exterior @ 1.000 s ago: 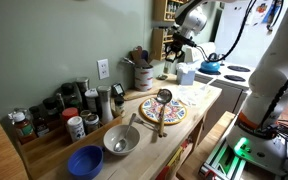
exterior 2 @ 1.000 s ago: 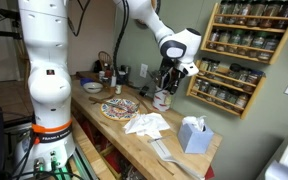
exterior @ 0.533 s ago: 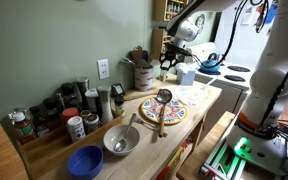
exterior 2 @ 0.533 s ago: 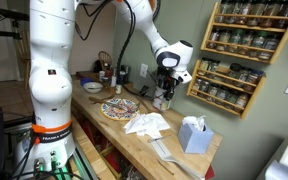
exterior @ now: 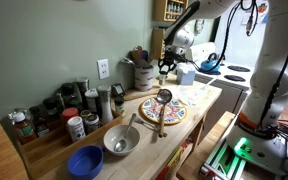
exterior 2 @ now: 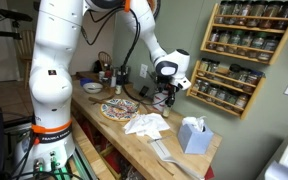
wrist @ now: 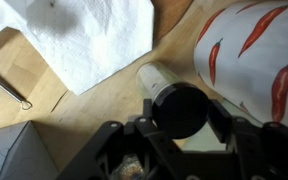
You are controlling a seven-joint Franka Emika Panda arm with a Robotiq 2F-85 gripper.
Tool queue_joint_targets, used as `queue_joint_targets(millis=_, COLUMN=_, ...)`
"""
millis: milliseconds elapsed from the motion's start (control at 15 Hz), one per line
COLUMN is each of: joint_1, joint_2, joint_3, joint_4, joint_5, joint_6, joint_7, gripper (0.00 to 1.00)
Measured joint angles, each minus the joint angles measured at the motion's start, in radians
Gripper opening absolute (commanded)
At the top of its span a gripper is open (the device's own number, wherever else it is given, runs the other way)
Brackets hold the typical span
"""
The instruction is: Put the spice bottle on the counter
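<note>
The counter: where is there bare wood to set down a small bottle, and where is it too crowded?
In the wrist view, bare counter lies between the white cloth and the chili-patterned crock, around the spice bottle. In an exterior view, the end with the jars, the white bowl and blue bowl is crowded.

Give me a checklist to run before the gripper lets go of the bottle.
1. Gripper shut on bottle: ok.
2. Bottle over the counter: ok.
3. Bare wood around the bottle, which sits between napkin and chili-print item: ok.
4. Bottle base resting on counter: cannot tell.
5. Bottle upright: cannot tell.
</note>
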Motion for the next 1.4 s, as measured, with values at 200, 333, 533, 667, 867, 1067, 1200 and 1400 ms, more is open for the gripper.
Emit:
queue_joint_targets(millis=200, joint_1=-0.001, joint_2=0.023, joint_3=0.0, joint_4=0.01, joint_5=0.001, joint_6=0.023, joint_7=-0.008, gripper=0.32)
queue_joint_targets(millis=333, joint_1=-0.001, joint_2=0.038, joint_3=0.0, joint_4=0.02, joint_5=0.001, joint_6=0.024, joint_7=-0.013, gripper=0.32)
queue_joint_targets(millis=533, joint_1=-0.002, joint_2=0.056, joint_3=0.0, joint_4=0.028, joint_5=0.001, joint_6=0.024, joint_7=-0.016, gripper=0.88)
queue_joint_targets(millis=667, joint_1=-0.004, joint_2=0.064, joint_3=0.0, joint_4=0.036, joint_5=0.0, joint_6=0.024, joint_7=-0.017, gripper=1.0)
queue_joint_targets(millis=867, joint_1=-0.012, joint_2=0.066, joint_3=0.0, joint_4=0.047, joint_5=0.003, joint_6=0.017, joint_7=-0.025, gripper=1.0)
queue_joint_targets(millis=1067, joint_1=-0.034, joint_2=0.048, joint_3=-0.002, joint_4=0.064, joint_5=0.011, joint_6=-0.051, joint_7=-0.062, gripper=1.0)
queue_joint_targets(millis=1200, joint_1=-0.058, joint_2=0.013, joint_3=-0.012, joint_4=0.073, joint_5=0.011, joint_6=-0.148, joint_7=-0.114, gripper=1.0)
queue_joint_targets(millis=1400, joint_1=-0.098, joint_2=-0.089, joint_3=-0.031, joint_4=0.083, joint_5=0.01, joint_6=-0.355, joint_7=-0.277, gripper=1.0)
